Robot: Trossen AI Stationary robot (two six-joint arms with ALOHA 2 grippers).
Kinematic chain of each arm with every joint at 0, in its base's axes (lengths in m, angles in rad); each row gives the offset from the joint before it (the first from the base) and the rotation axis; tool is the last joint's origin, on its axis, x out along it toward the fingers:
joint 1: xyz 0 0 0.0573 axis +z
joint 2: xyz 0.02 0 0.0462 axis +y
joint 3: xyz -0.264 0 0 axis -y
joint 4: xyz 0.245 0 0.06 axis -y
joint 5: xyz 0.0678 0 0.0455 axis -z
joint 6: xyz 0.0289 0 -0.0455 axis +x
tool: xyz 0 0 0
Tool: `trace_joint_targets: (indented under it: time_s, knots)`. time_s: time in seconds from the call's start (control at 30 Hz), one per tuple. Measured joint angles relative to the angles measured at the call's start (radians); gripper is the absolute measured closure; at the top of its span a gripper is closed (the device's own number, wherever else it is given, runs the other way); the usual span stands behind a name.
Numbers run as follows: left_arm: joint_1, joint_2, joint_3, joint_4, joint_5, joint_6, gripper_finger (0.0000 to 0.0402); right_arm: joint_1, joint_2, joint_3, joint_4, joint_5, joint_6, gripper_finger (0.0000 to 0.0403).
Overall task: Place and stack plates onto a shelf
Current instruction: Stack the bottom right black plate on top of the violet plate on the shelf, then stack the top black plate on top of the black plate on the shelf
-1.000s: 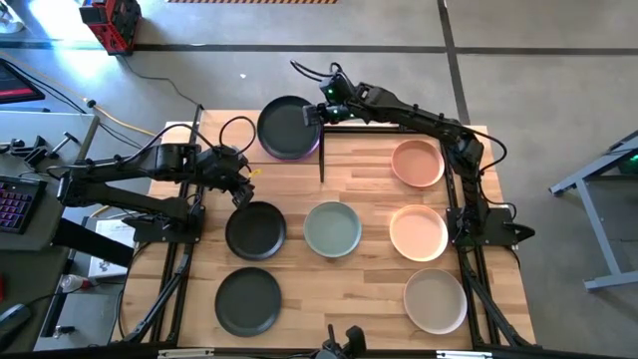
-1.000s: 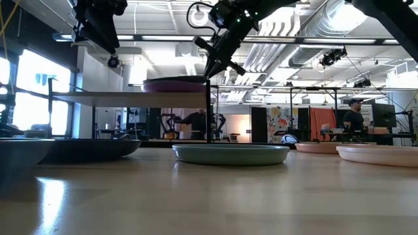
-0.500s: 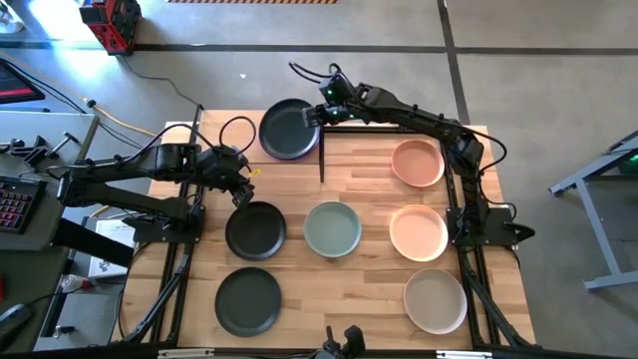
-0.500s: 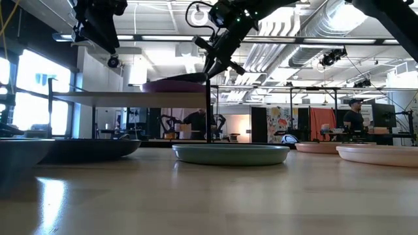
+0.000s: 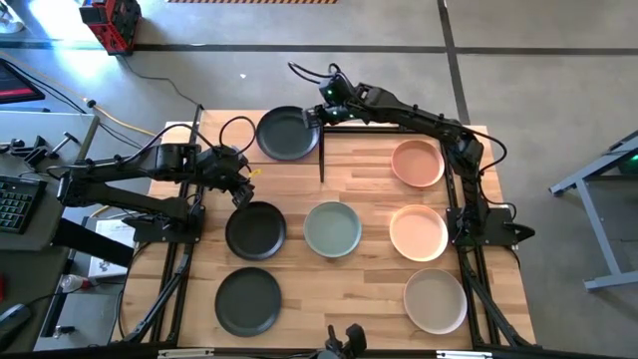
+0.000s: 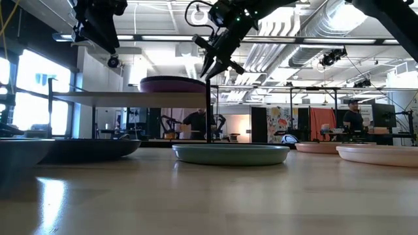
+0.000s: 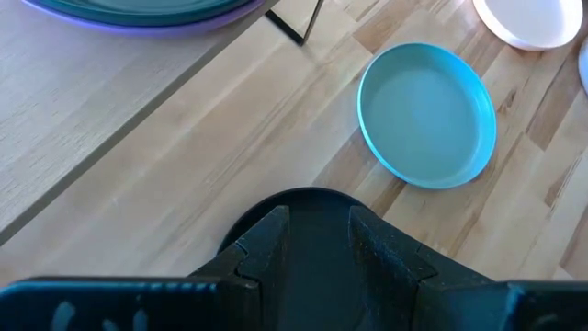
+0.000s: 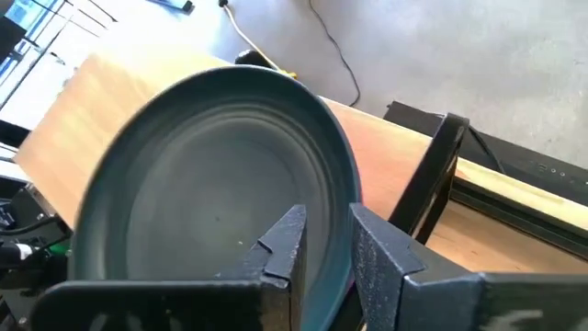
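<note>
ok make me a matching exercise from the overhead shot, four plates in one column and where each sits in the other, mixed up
Things:
1. dark grey plate
2. sage green plate
3. beige plate
4. black plate

Places:
A. table's near corner on the right arm's side
B. middle of the table
C. on the shelf, stacked on a purple plate, by the right gripper
D. on the table by the left gripper

Pairs: 1-C, 2-B, 3-A, 4-D
</note>
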Motion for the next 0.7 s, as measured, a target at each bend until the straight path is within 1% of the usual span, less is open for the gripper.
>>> trace_joint_targets:
  time_s: [0.2,0.33,0.47,0.57,0.7]
  knots:
    - [0.0,0.0,0.0,0.0,0.0,0.0,0.0298,-0.002,-0.004,0.049,-0.01,0.0,-0.058,0.0338]
    - [0.0,0.0,0.0,0.0,0.0,0.0,0.0298,-0.002,-0.004,0.122,-0.139,-0.008,-0.143,0.0338]
    - [0.0,0.0,0.0,0.0,0.013,0.0,0.0298,0.005,-0.004,0.203,-0.319,-0.1,-0.229,0.0338]
    - [0.0,0.0,0.0,-0.003,0.066,0.0,0.0298,0.031,-0.004,0.25,-0.42,-0.171,-0.256,0.0338]
    - [-0.001,0.0,0.0,-0.058,0.118,-0.003,0.0298,0.08,-0.004,0.27,-0.518,-0.216,-0.259,0.0338]
